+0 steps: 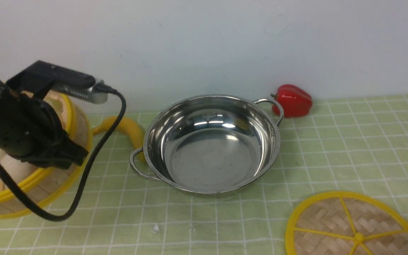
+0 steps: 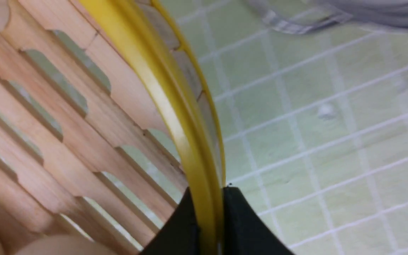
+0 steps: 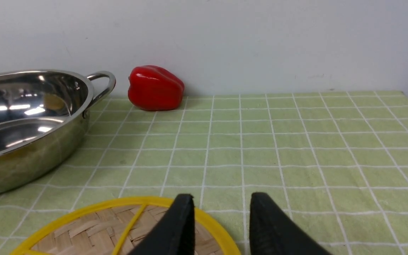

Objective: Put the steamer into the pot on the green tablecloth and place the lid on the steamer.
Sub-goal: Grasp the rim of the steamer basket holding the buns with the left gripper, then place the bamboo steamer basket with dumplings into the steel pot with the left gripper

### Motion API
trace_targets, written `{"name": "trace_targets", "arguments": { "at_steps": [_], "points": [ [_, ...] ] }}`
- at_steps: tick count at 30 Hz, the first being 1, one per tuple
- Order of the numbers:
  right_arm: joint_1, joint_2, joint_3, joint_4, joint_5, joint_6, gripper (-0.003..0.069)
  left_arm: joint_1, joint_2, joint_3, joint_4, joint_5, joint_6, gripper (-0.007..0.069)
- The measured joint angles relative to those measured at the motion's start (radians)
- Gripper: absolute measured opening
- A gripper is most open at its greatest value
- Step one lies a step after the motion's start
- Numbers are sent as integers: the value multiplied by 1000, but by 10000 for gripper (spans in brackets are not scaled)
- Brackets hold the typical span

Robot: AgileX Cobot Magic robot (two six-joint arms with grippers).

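Observation:
The steamer point(image 1: 81, 129), a bamboo basket with a yellow rim, hangs tilted over the far left of the green tablecloth point(image 1: 349, 148), with pale buns point(image 1: 12, 166) inside. My left gripper point(image 2: 209, 198) is shut on its yellow rim, one finger inside and one outside; the slatted bottom point(image 2: 83, 117) fills the left half of the left wrist view. The steel pot point(image 1: 257, 141) stands empty in the middle. The woven lid point(image 1: 335, 219) lies flat at the front right. My right gripper point(image 3: 221, 198) hovers part open at the near side of the lid point(image 3: 94, 226), holding nothing; it does not show in the front view.
A red bell pepper point(image 1: 293, 100) lies by the wall behind the pot's right handle. A banana point(image 1: 129, 127) curves between the steamer and the pot. The left arm's black cable point(image 1: 83, 177) hangs in front of the steamer.

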Motion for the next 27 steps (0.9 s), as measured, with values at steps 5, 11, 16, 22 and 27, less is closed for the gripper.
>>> {"name": "trace_targets", "arguments": {
  "at_steps": [5, 11, 16, 22, 27],
  "points": [
    [0, 0, 0, 0, 0, 0, 240, -126, 36, -118, -87, 34, 162, 43],
    [0, 0, 0, 0, 0, 0, 240, -305, 172, -227, -36, 39, 318, 43],
    [0, 0, 0, 0, 0, 0, 240, -389, 301, -280, 17, 24, 416, 43],
    [0, 0, 0, 0, 0, 0, 240, -454, 439, -293, 79, -94, 488, 43],
    [0, 0, 0, 0, 0, 0, 240, -464, 505, -294, 111, -195, 491, 43]
  ]
}}
